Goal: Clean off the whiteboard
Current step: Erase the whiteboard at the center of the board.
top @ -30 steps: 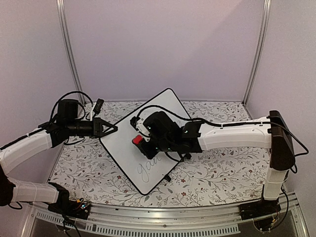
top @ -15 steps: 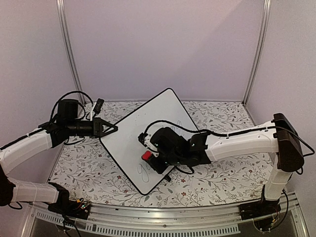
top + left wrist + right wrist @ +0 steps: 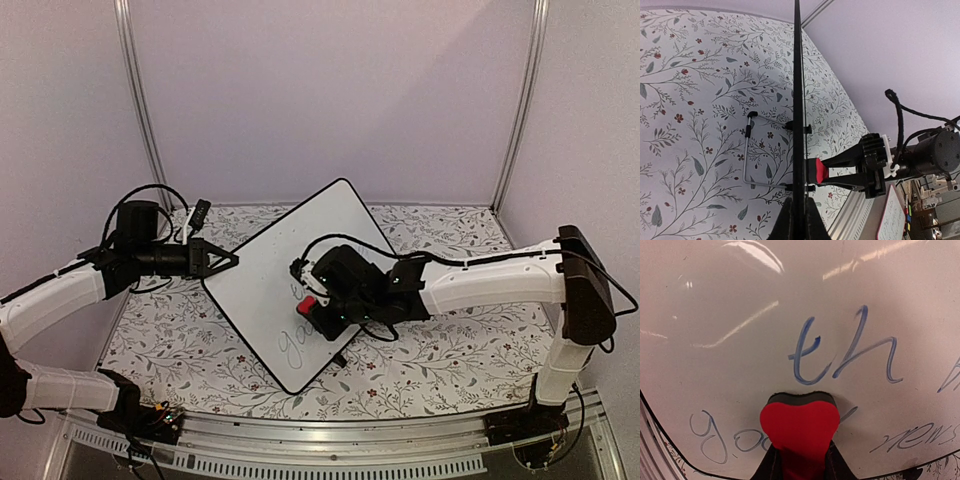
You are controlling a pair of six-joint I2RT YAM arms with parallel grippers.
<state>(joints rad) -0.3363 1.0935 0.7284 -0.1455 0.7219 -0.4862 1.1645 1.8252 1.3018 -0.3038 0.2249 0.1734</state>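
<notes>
The whiteboard (image 3: 262,283) stands as a black-framed diamond in the top view, with grey handwriting on its lower part. My left gripper (image 3: 232,260) is shut on its left edge. The left wrist view shows the board edge-on as a black line (image 3: 798,75) running up from my left gripper (image 3: 799,222). My right gripper (image 3: 318,312) is shut on a red eraser (image 3: 307,306), which presses flat against the board's face. In the right wrist view the eraser (image 3: 799,422) sits just below blue "th" writing (image 3: 840,360) on the board (image 3: 740,300), between "good" and "news".
A floral cloth (image 3: 440,350) covers the table. The board's wire stand (image 3: 747,150) sticks out of its back. A metal rail (image 3: 330,440) runs along the near edge and two upright posts (image 3: 140,110) stand at the back corners.
My right gripper has slid the eraser down and to the right across the board, then back up a little. The left arm and the board have not moved.
</notes>
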